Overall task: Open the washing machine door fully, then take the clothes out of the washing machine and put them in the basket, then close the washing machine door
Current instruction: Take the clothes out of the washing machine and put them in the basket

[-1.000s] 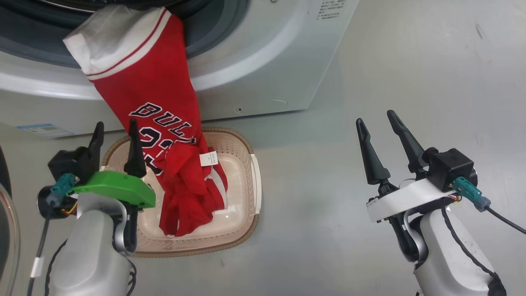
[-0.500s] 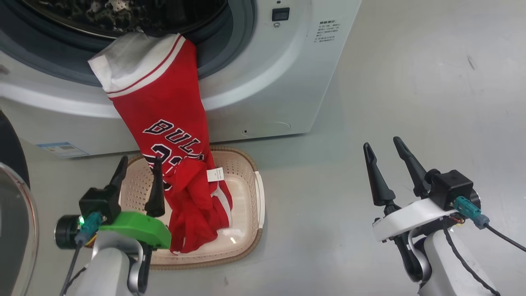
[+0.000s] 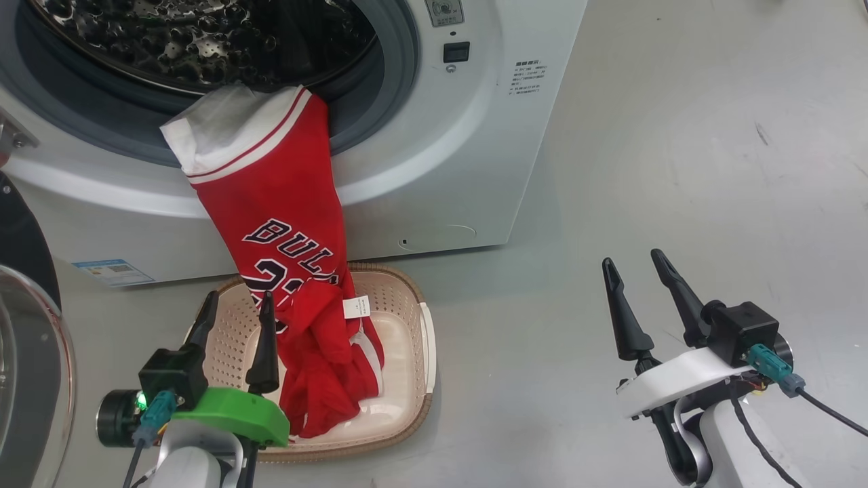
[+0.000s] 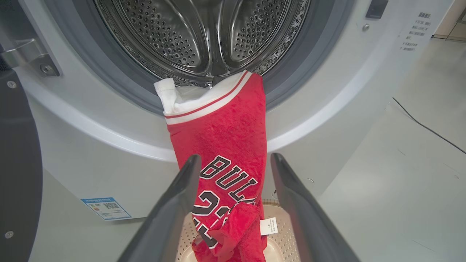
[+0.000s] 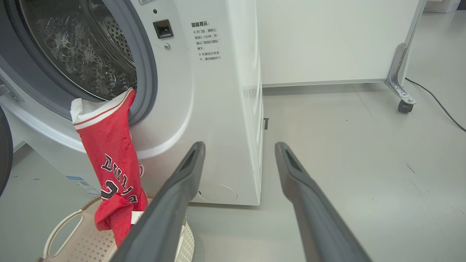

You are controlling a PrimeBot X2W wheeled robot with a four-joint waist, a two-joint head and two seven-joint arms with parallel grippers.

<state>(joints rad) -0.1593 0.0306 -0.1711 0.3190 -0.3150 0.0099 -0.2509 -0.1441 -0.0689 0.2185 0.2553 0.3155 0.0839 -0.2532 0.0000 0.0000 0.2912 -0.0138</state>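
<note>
Clothes point(image 3: 278, 196) draped out of the washing machine point(image 3: 441, 169) at the 6 o'clock lip of its round opening. White-trimmed top end resting on the grey rubber ring point(image 3: 397, 81), red body hanging down the white front, bottom end bunched inside the basket point(image 3: 400, 305). Small white tag point(image 3: 356, 306) showing on the bunched part. Steel drum point(image 4: 204, 32) at 12 o'clock above the fabric.

Basket on the floor point(image 3: 644, 169) just beside the machine's foot, at 6 o'clock from the opening. Blue label point(image 3: 112, 271) toward 8 o'clock, at the machine's lower corner. Washing machine door point(image 3: 27, 352) standing open at 9 o'clock in the head view.

Left jaws spread wide, gripping nothing, over the basket's 9 o'clock side, just beside the hanging cloth; contact with it impossible to tell. Lettering framed between the two fingers point(image 4: 174, 203) in the left wrist view.

Right jaws spread too, empty, above the floor at 3 o'clock from the basket, well apart from it.
</note>
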